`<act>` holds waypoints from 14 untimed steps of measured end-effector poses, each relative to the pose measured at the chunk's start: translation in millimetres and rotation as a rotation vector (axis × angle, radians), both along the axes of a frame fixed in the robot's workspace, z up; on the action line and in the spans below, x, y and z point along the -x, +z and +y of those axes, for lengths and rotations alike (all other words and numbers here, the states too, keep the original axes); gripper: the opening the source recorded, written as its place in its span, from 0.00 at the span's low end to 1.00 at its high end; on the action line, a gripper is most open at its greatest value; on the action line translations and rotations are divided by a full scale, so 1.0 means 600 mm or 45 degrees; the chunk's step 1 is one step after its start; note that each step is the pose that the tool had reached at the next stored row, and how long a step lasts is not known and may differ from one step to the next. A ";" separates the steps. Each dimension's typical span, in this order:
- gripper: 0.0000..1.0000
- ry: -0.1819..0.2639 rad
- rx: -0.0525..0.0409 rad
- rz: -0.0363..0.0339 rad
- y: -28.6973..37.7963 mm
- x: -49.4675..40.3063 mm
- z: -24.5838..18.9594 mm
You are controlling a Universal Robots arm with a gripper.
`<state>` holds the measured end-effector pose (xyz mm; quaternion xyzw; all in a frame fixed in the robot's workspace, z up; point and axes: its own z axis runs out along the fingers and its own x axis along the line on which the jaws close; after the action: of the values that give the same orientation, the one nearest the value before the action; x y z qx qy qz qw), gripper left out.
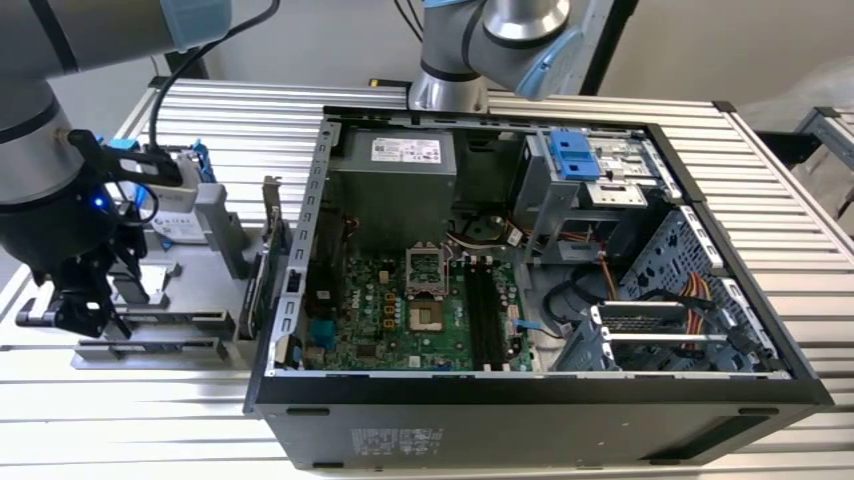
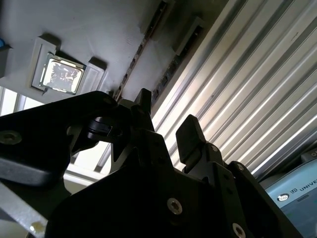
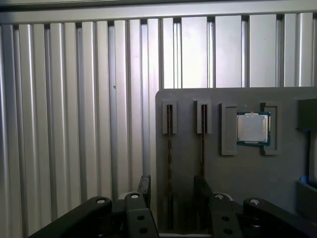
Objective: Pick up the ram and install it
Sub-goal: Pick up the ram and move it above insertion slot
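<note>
While the gripper (image 3: 172, 181) hovers, fingers apart, over the ram (image 3: 169, 144), grey tray (image 3: 247, 173), processor (image 3: 252, 128).

Two ram strips (image 3: 169, 158); one processor chip (image 3: 252, 128); one grey holder tray (image 3: 242, 183); one open computer case (image 1: 534, 415).

ram (image 3: 169, 166) | thin dark strip | standing on edge | seated in a slot of the grey tray (image 3: 247, 188)

Exterior view: you look down on the case (image 1: 534, 398) from afar. Both wrist views peer closely past the pincer (image 3: 172, 187) onto the tray (image 3: 247, 181).
</note>
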<state>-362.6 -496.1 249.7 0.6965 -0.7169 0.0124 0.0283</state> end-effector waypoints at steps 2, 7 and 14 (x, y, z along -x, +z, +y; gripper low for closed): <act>1.00 0.002 0.000 0.0000 -0.001 0.000 0.0000; 1.00 0.005 0.000 0.0000 -0.002 0.000 0.0000; 1.00 0.005 0.000 -0.0001 -0.006 0.000 0.0000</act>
<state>-362.5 -496.1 246.2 0.6979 -0.7155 0.0125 0.0283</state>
